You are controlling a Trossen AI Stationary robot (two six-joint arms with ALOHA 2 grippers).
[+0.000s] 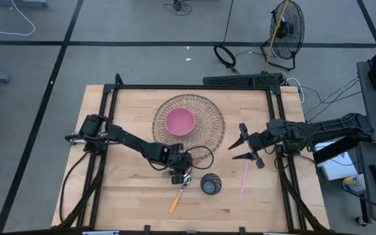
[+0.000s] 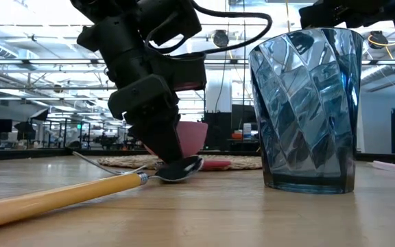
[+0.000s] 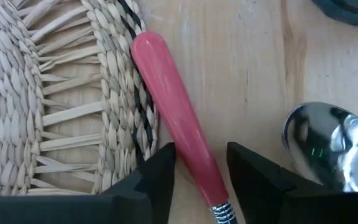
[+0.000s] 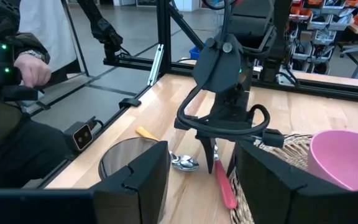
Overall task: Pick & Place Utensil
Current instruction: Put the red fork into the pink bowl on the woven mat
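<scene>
Left claw (image 3: 201, 171) at lower centre of the high view, fingers straddling red utensil handle (image 3: 173, 115) without contact, handle flat on surface (image 1: 129, 189) beside woven mat (image 1: 207, 130), right claw (image 1: 247, 150) wide, centre right.

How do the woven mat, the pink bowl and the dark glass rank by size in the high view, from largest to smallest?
1. woven mat, clearly the largest.
2. pink bowl, sitting in the middle of the mat.
3. dark glass, the smallest, standing on the bare wood.
</scene>
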